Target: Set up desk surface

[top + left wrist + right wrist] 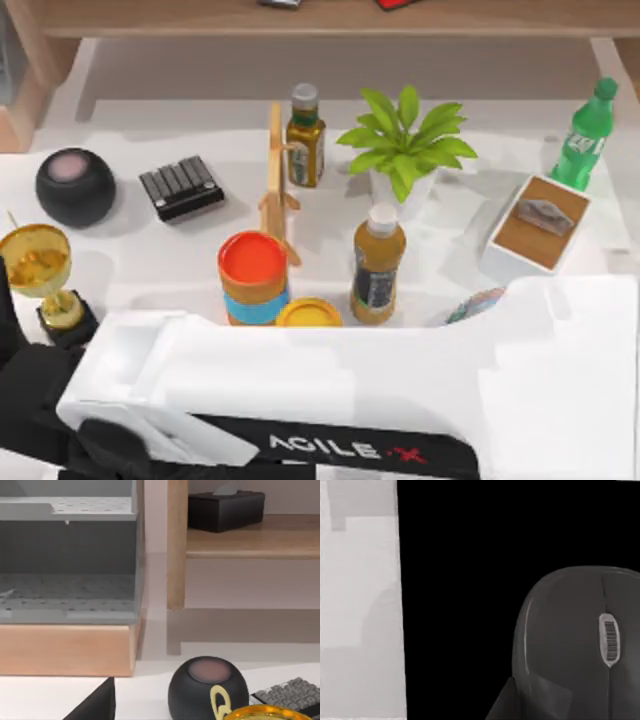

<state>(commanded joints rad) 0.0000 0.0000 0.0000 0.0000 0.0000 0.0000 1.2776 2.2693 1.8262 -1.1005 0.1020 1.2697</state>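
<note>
The desk surface (pixel 160 255) is a broad white tabletop crowded with objects. A thick white arm link (pixel 400 385) marked AGILEX lies across its front in the top view and hides what is beneath. In the right wrist view a dark grey mouse (pixel 580 640) sits close below the camera on a black mat (pixel 460 580), with white desk surface (pixel 360 605) beside the mat. A grey wedge of my right gripper (pixel 530 702) overlaps the mouse's near edge. In the left wrist view a black wedge of my left gripper (pixel 95 707) hangs over the desk surface (pixel 45 695), short of a black round speaker (pixel 207 687).
On the desk stand the speaker (pixel 75 185), a black keypad (pixel 181 187), a gold trophy (pixel 40 270), a wooden stand (pixel 277 185), a dark bottle (pixel 305 137), a potted plant (pixel 405 150), a green bottle (pixel 588 135), a tissue box (pixel 537 228), an orange-lidded can (pixel 253 275) and an amber bottle (pixel 378 262). A tan shelf (pixel 330 18) runs behind.
</note>
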